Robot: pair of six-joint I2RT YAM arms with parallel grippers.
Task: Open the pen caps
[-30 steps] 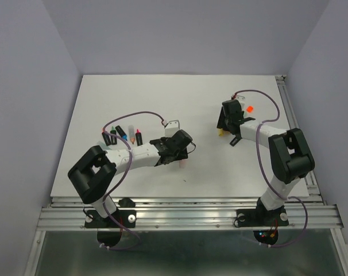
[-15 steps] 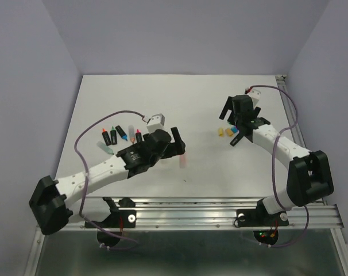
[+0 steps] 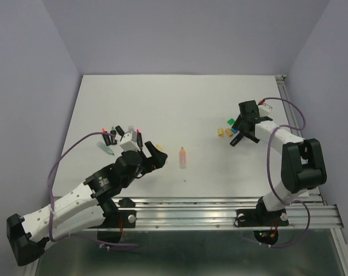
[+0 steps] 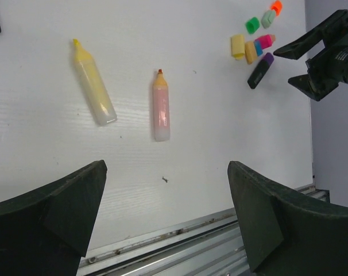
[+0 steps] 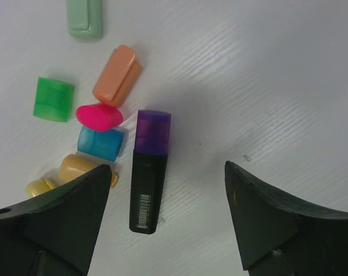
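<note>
Several loose pen caps lie together at the right: green (image 5: 53, 99), orange (image 5: 116, 76), pink (image 5: 99, 117), blue (image 5: 100, 143), yellow (image 5: 82, 168) and mint (image 5: 85, 18). Beside them lies a black pen (image 5: 146, 192) with its purple cap (image 5: 153, 131) on, also visible in the top view (image 3: 235, 141). My right gripper (image 5: 168, 218) hovers open over this pen, holding nothing. An uncapped pink pen (image 4: 160, 106) and an uncapped yellow pen (image 4: 93, 83) lie flat mid-table. My left gripper (image 4: 168, 218) is open and empty, nearer the front edge than both.
Several uncapped black pens (image 3: 109, 138) with coloured tips lie at the left, behind my left arm. The metal rail (image 3: 185, 202) runs along the table's near edge. The right arm's gripper (image 4: 329, 54) stands by the cap pile (image 3: 225, 131).
Both grippers opened. My left arm drew back to the near left, leaving the pink pen on the table. My right gripper moved sideways beside the cap pile.
</note>
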